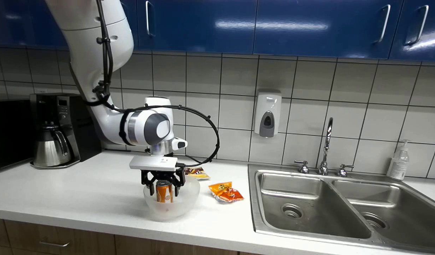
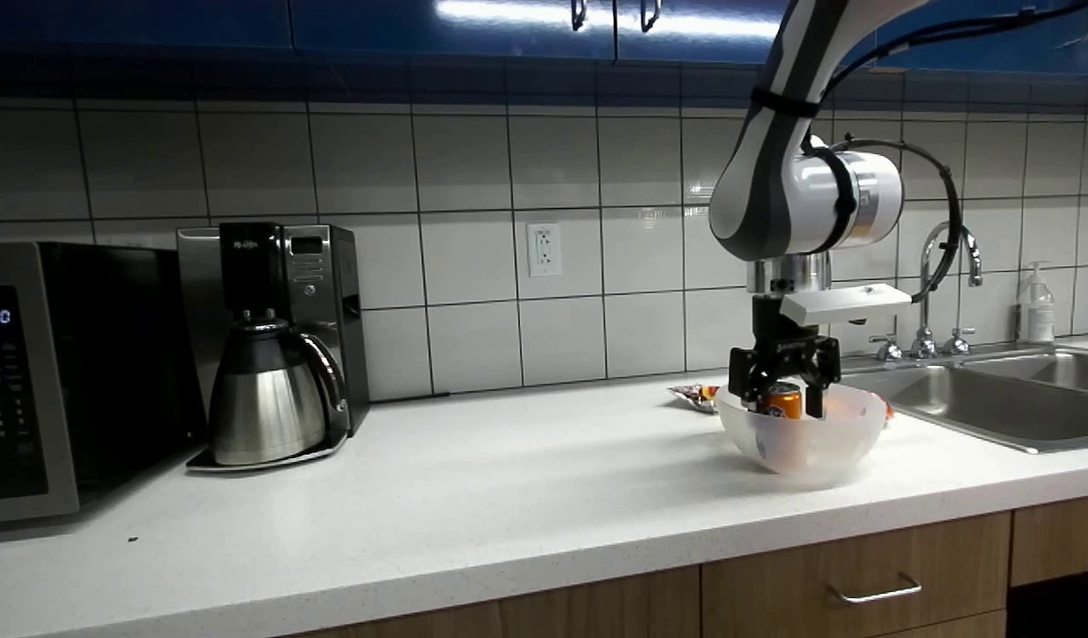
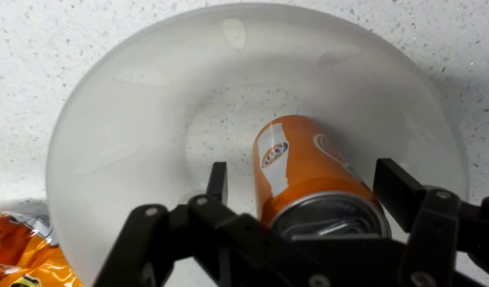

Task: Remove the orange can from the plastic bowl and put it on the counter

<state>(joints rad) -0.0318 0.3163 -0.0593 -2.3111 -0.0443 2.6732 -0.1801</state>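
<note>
— What is seen below?
— The counter [image 2: 509,496], with the plastic bowl [image 3: 109,127] set on it, directly under the claw [image 1: 164,193].
— Is anything grasped?
— Nothing; the claw is parted.
— And the orange can [image 3: 314,175]?
— It is contained in the bowl and straddled by the claw, its long axis roughly upright, in line with the claw's downward reach. Closing is probably called for next.

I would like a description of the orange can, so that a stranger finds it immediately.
On the white counter, near the steel double sink, find the wide whitish plastic bowl. The orange can is inside it, where the open gripper hangs. Unlike the crinkled orange packet lying outside, it is a smooth cylinder with a silver-rimmed top.
</note>
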